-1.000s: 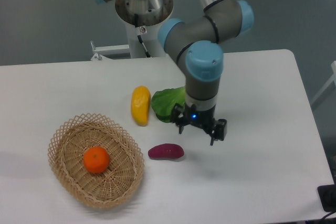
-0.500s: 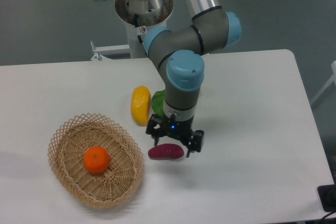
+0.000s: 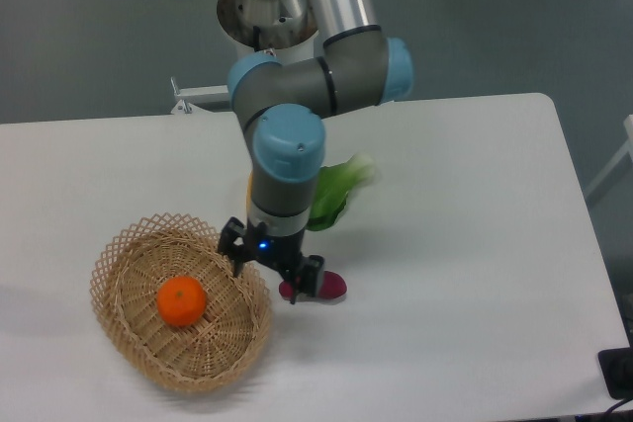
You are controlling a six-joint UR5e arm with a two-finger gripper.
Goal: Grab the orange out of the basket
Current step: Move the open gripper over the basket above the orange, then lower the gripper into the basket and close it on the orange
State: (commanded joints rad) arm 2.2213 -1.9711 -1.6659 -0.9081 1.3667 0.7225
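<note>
The orange (image 3: 182, 301) is small, round and glossy, and it lies inside the tan wicker basket (image 3: 133, 353) at the front left of the table. My gripper (image 3: 269, 273) hangs above the basket's right rim, to the right of the orange and apart from it. Its two black fingers are spread, and nothing sits between them.
A purple sweet potato (image 3: 328, 287) lies just right of the gripper, partly hidden by a finger. A green leafy vegetable (image 3: 334, 195) lies behind the arm. The yellow-orange vegetable is almost wholly hidden behind the wrist. The white table (image 3: 475, 244) ends in an edge at the right.
The arm has swung left across the table, carrying the open gripper from right of the sweet potato to above the basket's right rim. The wrist now hides the yellow vegetable.
</note>
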